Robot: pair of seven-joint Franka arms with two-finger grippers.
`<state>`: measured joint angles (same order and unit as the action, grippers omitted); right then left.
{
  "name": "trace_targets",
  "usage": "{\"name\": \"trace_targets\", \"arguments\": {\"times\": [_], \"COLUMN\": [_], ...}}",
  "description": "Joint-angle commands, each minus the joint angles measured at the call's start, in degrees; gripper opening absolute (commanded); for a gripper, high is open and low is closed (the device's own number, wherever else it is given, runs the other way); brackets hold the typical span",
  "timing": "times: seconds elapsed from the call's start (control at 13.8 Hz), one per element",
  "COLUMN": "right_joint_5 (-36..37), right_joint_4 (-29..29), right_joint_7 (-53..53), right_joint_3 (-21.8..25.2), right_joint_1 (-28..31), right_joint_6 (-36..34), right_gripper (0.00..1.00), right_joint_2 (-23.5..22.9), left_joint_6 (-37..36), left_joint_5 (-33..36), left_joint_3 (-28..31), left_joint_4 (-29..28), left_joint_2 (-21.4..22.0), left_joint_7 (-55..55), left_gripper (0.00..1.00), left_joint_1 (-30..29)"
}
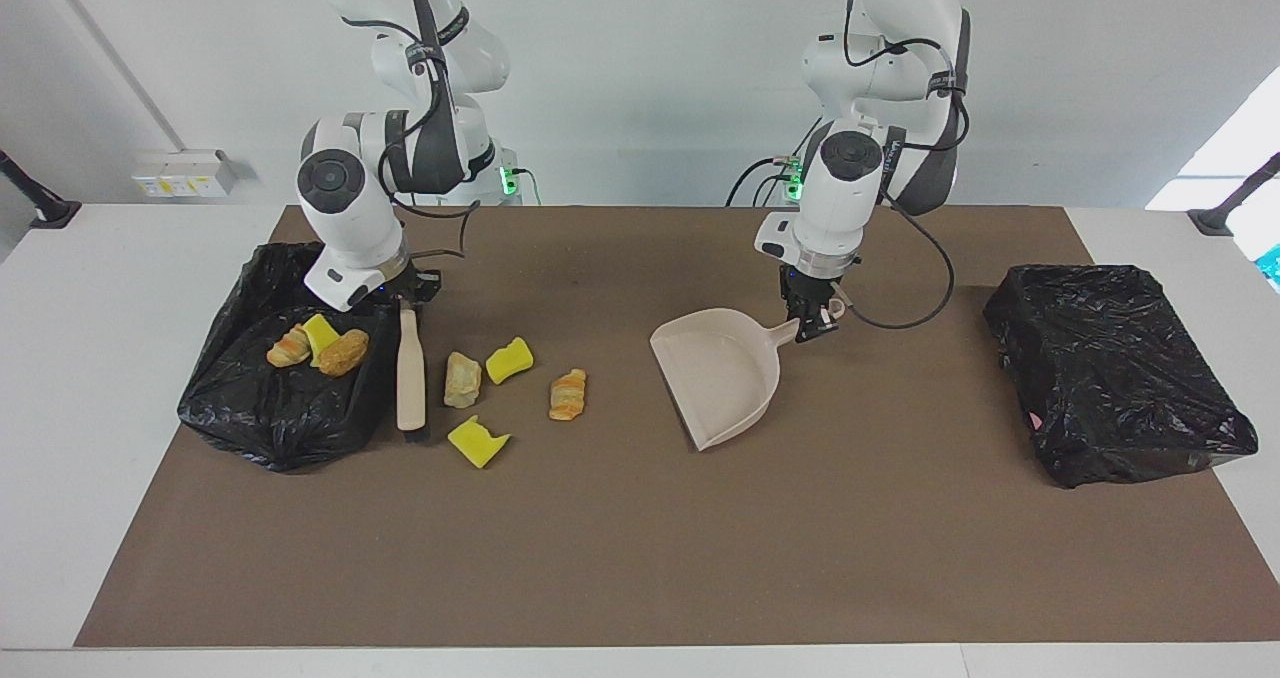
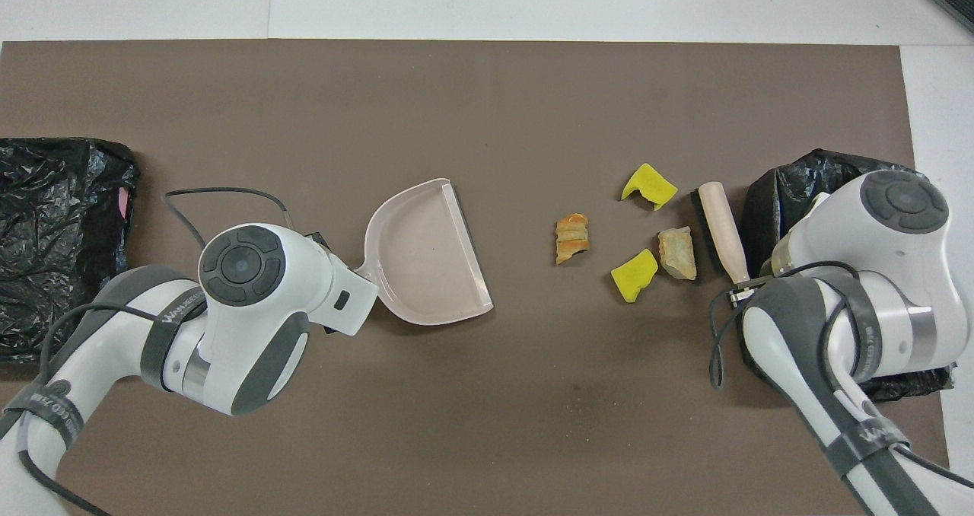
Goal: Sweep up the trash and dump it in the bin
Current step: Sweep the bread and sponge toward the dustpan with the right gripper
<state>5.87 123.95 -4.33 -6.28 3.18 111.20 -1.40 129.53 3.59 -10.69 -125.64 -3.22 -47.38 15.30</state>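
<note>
Here we have four loose bits of trash on the brown mat of the bench (image 1: 640, 558), between the brush and the dustpan: a pale pastry piece (image 1: 462, 379), a yellow sponge chunk (image 1: 509, 359) beside it, a second sponge chunk (image 1: 478, 442) farther from the robots, and a golden croissant piece (image 1: 568, 395) closest to the dustpan. Three more bits already lie in the black-lined bin (image 1: 290, 408) at the right arm's end of the bench.

Our right gripper (image 1: 402, 296) is clamped on the handle of the beige brush (image 1: 410, 378), whose bristles sit on the mat just beside that bin. Our left gripper (image 1: 815, 320) is closed on the handle of the beige dustpan (image 1: 715, 373), its open lip facing the scattered bits.

We judge the trash light and easily scooted. The sponge is soft and springy, so it may bounce or roll off the bristles; the pastry looks crumbly and could flake under pressure. We would not pinch any of it, but push low from the bin side with the bristles flat, herding the bits together toward the pan's lip, which should press flush on the mat so nothing slips beneath.

A second covered bin (image 1: 1115, 378) sits at the left arm's end.
</note>
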Motion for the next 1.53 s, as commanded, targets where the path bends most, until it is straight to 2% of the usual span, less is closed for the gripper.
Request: {"name": "trace_targets", "arguments": {"times": [0.0, 0.22, 0.58, 0.8, 1.09, 1.45], "right_joint_5": [-0.1, -0.9, -7.8, -11.9, -20.6, -29.4], "right_joint_4": [2.6, 1.3, -2.3, -4.6, -5.7, -6.3], "right_joint_7": [-0.8, 1.5, 6.1, 13.6, 15.8, 16.5], "right_joint_3": [-0.9, -0.9, -1.0, -1.0, -1.1, -1.1], "right_joint_1": [-0.8, -5.3, -13.0, -18.5, -23.6, -28.6], "right_joint_6": [1.7, 2.8, 2.6, 3.1, 4.8, 7.1], "right_gripper": [0.0, 0.0, 0.0, 0.0, 0.0, 0.0], "right_joint_2": [2.5, -0.7, -2.6, -4.7, -4.8, -4.5], "left_joint_6": [1.2, 0.7, -1.8, -4.1, -11.4, -11.5], "left_joint_5": [0.8, 0.7, 0.8, 2.6, 5.0, 5.1], "left_joint_3": [0.8, 0.8, 0.8, 0.9, 0.8, 0.7], "left_joint_4": [-1.0, -2.4, -2.4, -1.0, -0.7, -0.7], "left_joint_2": [-0.6, 0.0, 0.5, 0.3, 1.0, 1.2], "left_joint_7": [2.2, 2.8, 2.7, 3.0, 3.3, 6.0], "left_gripper": [0.0, 0.0, 0.0, 0.0, 0.0, 0.0], "left_joint_1": [1.5, 1.7, 2.4, 2.6, 3.4, 3.9]}}
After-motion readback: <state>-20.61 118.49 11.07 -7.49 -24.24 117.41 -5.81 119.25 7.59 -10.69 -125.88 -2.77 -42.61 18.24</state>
